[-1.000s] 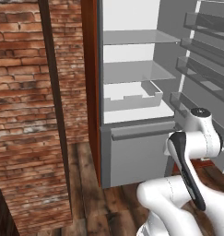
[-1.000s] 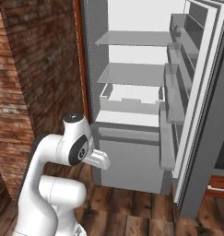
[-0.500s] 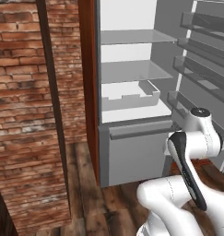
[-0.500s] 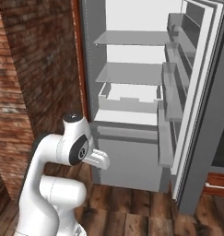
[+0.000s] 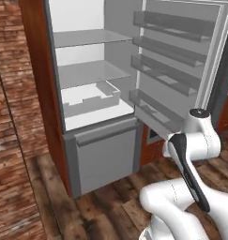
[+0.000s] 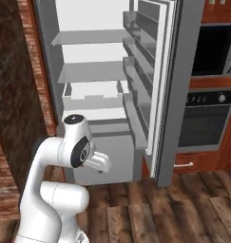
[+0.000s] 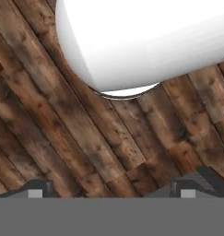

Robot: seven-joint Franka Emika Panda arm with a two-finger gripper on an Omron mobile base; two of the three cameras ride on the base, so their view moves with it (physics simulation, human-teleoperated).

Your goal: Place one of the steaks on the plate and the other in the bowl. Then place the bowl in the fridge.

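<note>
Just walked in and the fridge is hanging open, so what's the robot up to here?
The arm is folded low in front of the open fridge, whose door is swung wide. The shelves in view are bare; no bowl shows on them. In the hand view the tool points down at the wooden floor, fingers spread wide and holding nothing. An oven sits to the right of the fridge.
</note>
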